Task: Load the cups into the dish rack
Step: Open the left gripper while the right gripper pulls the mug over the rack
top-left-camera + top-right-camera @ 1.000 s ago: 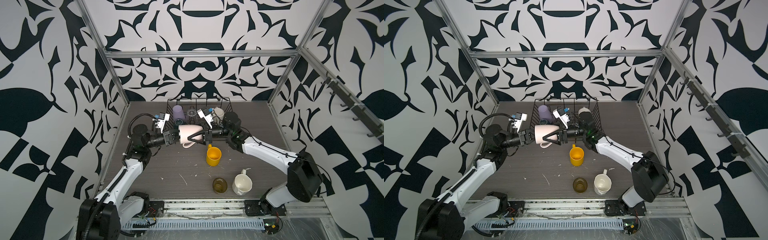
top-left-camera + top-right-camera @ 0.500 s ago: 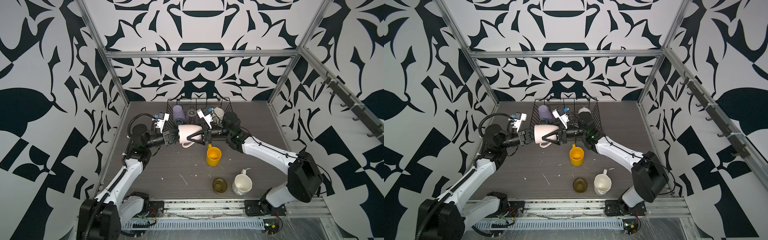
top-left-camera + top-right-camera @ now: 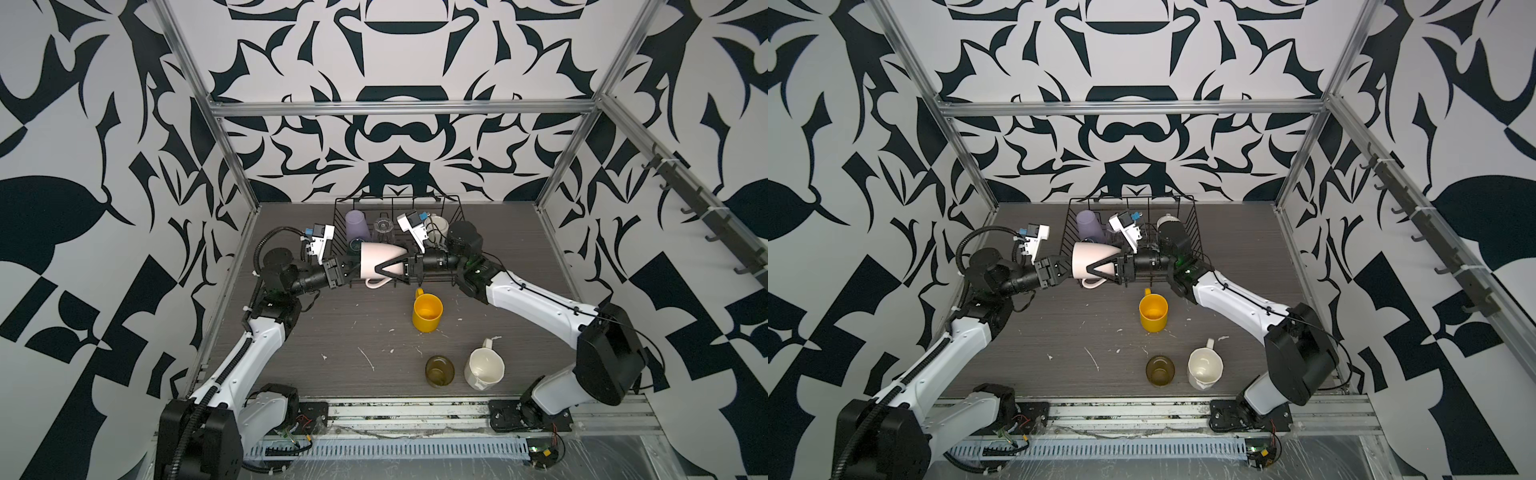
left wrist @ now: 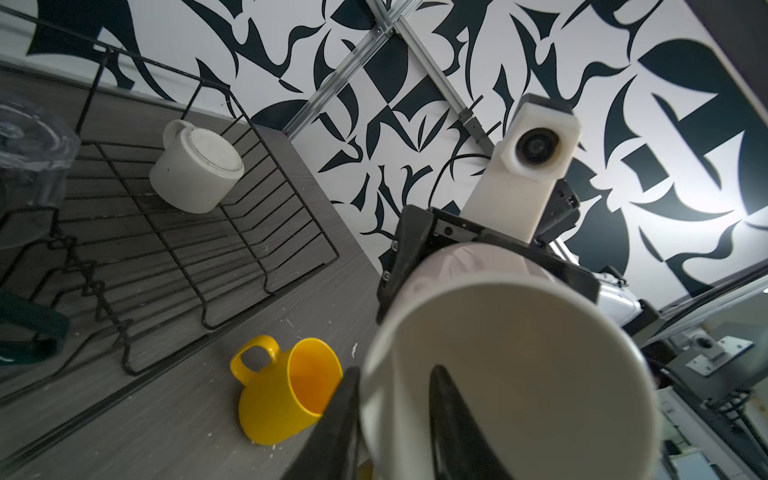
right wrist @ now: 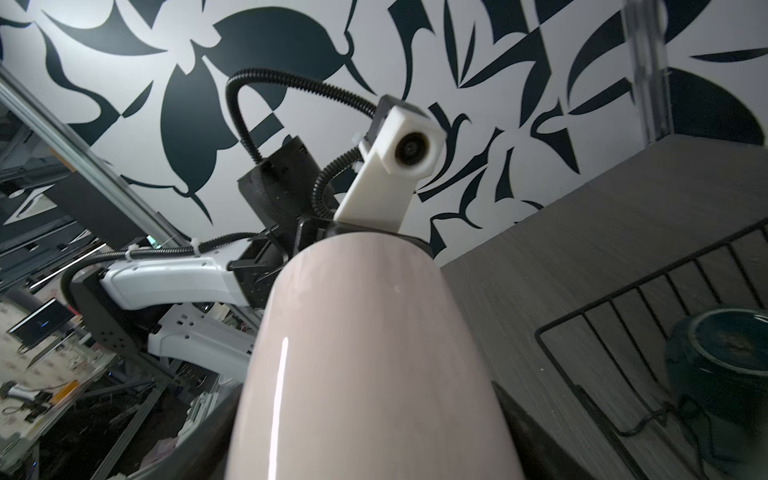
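Note:
A pale pink mug hangs on its side in front of the dish rack, handle down, between both grippers. My right gripper is shut on the mug's body, one finger on each side. My left gripper straddles the rim: the outer finger lies against the wall, the inner finger stands off it. In the rack stand a lilac tumbler, a clear glass, a dark green mug and an upturned white mug.
On the table in front, a yellow mug stands just below the held mug. An olive glass and a cream mug stand near the front edge. Patterned walls and metal posts enclose the table.
My left gripper's jaws still straddle the mug's rim. The mug and my right gripper have moved slightly toward the rack.

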{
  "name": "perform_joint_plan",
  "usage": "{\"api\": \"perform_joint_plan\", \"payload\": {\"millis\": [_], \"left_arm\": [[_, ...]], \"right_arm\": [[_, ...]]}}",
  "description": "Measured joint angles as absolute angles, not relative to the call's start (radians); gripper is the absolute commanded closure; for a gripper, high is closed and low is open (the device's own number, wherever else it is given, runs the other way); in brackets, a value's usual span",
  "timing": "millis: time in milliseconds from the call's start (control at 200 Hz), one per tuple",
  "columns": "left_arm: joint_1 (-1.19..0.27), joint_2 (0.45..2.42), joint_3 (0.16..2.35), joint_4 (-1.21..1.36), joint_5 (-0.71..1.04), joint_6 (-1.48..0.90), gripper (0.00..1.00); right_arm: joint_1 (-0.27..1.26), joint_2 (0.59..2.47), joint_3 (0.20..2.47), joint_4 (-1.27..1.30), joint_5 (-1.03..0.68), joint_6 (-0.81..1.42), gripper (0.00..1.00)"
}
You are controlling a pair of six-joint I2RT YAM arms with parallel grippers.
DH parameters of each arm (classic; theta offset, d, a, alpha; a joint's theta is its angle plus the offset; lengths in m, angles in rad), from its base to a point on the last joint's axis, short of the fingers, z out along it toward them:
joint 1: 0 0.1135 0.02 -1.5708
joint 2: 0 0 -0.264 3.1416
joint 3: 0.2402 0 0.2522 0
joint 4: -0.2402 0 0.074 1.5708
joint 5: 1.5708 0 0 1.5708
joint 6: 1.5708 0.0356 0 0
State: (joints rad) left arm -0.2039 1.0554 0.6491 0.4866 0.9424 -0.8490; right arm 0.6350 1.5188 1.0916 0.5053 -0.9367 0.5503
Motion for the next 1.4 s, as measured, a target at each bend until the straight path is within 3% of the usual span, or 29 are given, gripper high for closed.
{"api": "perform_joint_plan", "payload": {"millis": [330,460,560,810,1105,1400], "left_arm": [[-0.195,1.031,0.65,0.456,0.929,-0.833,0.26],[-0.189,0.993,0.651,0.386,0.888,-0.785,0.07],[-0.183,0.947,0.657,0.301,0.831,-0.725,0.0],[-0.156,0.844,0.706,0.057,0.538,-0.596,0.01],[-0.151,0.7,0.712,-0.162,0.099,-0.547,0.01],[-0.15,0.635,0.712,-0.234,-0.071,-0.542,0.01]], "right_arm": [[0.602,1.478,1.092,0.407,-0.877,0.522,1.0],[0.582,1.428,1.11,0.281,-0.849,0.458,1.0],[0.563,1.397,1.159,0.146,-0.82,0.385,1.0],[0.513,1.4,1.38,-0.228,-0.732,0.169,1.0],[0.461,1.625,1.711,-0.598,-0.589,-0.046,1.0],[0.487,1.882,2.006,-0.899,-0.382,-0.188,1.0]]}}
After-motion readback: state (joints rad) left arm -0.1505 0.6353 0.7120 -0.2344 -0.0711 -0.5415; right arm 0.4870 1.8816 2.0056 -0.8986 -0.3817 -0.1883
